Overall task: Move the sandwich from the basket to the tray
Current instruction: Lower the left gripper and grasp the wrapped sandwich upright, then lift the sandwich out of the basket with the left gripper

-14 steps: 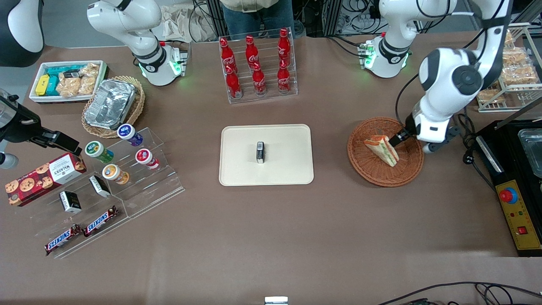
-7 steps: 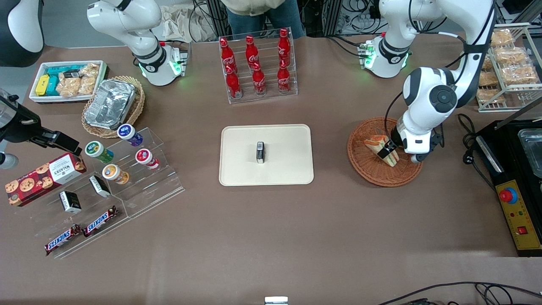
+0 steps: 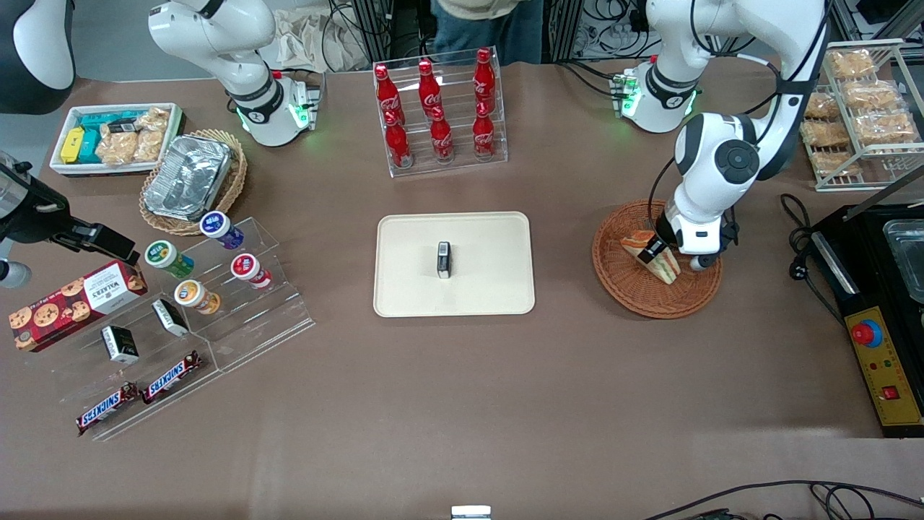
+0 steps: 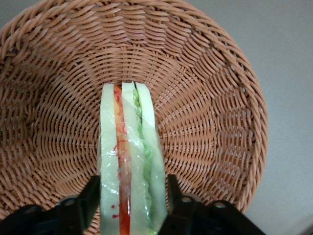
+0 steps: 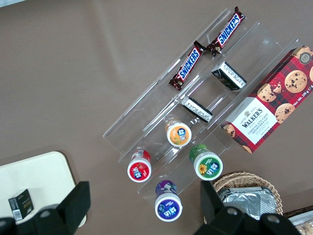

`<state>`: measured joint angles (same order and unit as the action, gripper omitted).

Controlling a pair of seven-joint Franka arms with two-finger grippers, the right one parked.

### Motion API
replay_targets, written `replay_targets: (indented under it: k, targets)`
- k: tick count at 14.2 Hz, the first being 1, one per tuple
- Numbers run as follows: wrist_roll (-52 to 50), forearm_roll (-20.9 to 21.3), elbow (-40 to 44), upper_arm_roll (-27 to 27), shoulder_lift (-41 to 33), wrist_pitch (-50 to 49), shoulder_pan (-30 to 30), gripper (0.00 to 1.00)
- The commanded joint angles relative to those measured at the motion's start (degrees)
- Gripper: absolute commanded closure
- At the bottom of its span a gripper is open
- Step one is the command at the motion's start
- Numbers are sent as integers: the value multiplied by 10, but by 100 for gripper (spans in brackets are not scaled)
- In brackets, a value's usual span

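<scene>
The sandwich [image 3: 667,267], a wedge with tan bread and green, red and orange layers, stands on edge in the round reddish-brown wicker basket [image 3: 621,289]. My left gripper [image 3: 655,251] is down in the basket over the sandwich's middle. In the left wrist view the gripper [image 4: 131,196] has one black finger [image 4: 90,198] pressed against each bread face of the sandwich [image 4: 129,147], which rests on the basket's weave [image 4: 210,112]. The cream tray [image 3: 476,289] lies at the table's middle, toward the parked arm's end from the basket.
A small black box [image 3: 443,259] stands on the tray. A rack of red cola bottles [image 3: 439,108] is farther from the camera than the tray. A black control box [image 3: 877,347] and a wire rack of bagged pastries [image 3: 859,108] flank the basket.
My gripper has lowered over the sandwich and now has its fingers against both faces. The sandwich has stayed in the basket.
</scene>
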<state>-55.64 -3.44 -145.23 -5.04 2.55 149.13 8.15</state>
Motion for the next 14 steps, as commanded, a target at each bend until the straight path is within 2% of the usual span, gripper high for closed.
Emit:
replay_targets:
  k: [1, 3, 8, 11, 14]
  targets:
    - [-2, 5, 4, 2, -24, -22, 5, 100]
    - [37, 8, 60, 5, -37, -127, 2, 100]
    - [111, 8, 266, 6, -45, -386, -16, 100]
    - [169, 9, 362, 7, -40, -470, -17, 100]
    - [247, 5, 457, 34, -23, -565, -17, 100]
